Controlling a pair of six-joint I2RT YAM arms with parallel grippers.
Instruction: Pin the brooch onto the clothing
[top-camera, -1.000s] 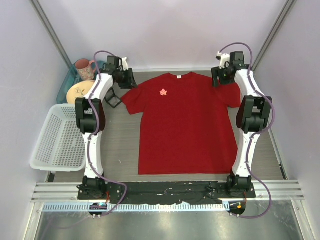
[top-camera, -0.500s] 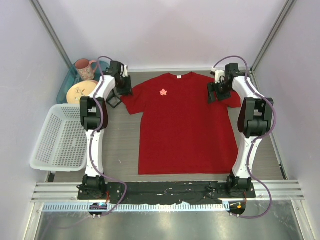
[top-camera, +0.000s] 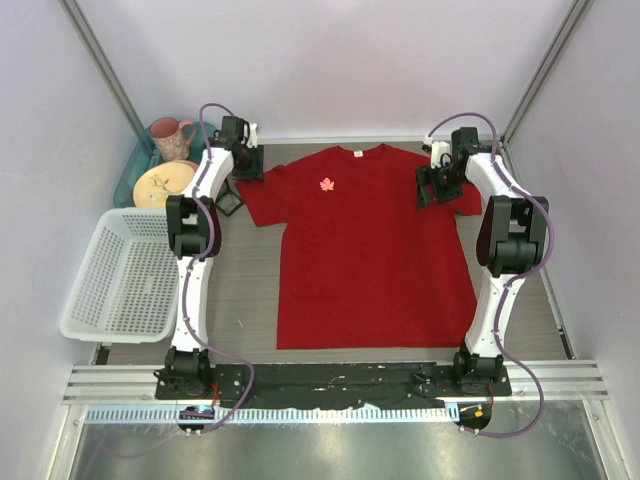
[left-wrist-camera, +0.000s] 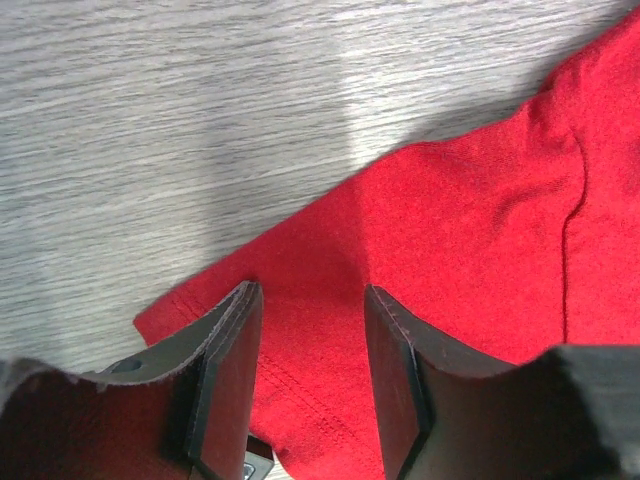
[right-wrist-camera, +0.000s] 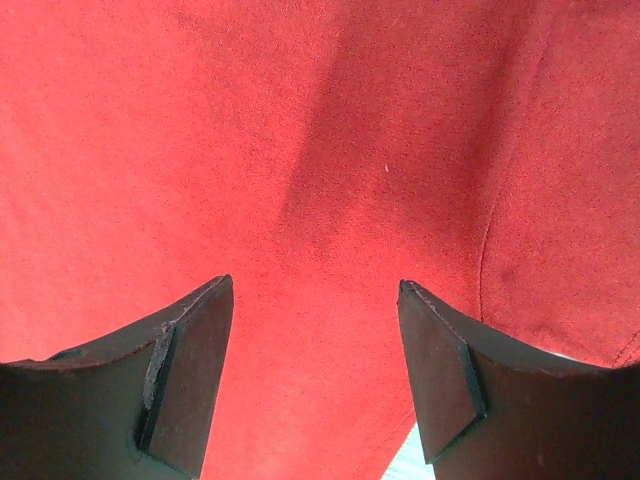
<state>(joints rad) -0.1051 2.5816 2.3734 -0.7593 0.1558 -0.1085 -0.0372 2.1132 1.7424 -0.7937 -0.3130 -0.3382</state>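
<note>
The brooch (top-camera: 326, 184) on clothing (top-camera: 370, 260) chest lies right of left pincer (top-camera: 249, 170), the nearer; right pincer (top-camera: 429, 191) farther. Both gape empty.

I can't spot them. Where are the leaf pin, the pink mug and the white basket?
leaf pin (top-camera: 326, 184), top view, its middle.
pink mug (top-camera: 170, 138), top view, its body.
white basket (top-camera: 115, 336), top view, its near rim.
</note>
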